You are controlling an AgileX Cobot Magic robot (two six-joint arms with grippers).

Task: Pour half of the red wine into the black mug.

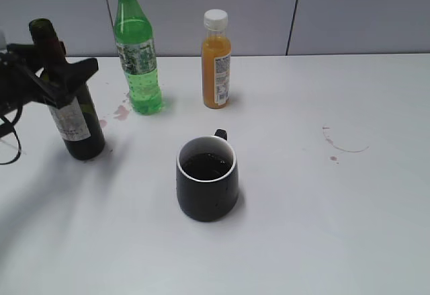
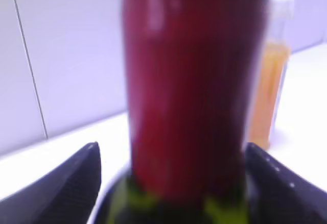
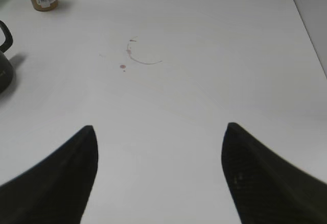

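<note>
Step in hand, by judgement: the pour looks done — the mug (image 1: 207, 177), centre of the exterior frame, holds dark liquid — and the wine (image 1: 69, 100) stands back on the desk (image 1: 336, 228) at the left edge, the open left claw drawing away.

- Wine: one bottle, uncapped, standing upright, base apparently on the desk; its neck fills the left wrist view.
- Left claw (image 1: 54, 80): around the bottle's shoulder; in the left wrist view its fingers (image 2: 66, 183) flank the neck with a gap showing each side, so it has let go.
- Right claw (image 3: 158, 178): fingers wide apart over bare desk, holding nothing; not seen in the exterior frame.
- Green bottle (image 1: 138, 53): one, upper left, capped.
- Juice bottle (image 1: 216, 60): one, upper centre, capped.
- Wine stains (image 1: 344, 144): a ring with spots at right; pink marks by the green bottle.

Next move calls for: the open left claw drawn clear of the bottle without tipping it.
</note>
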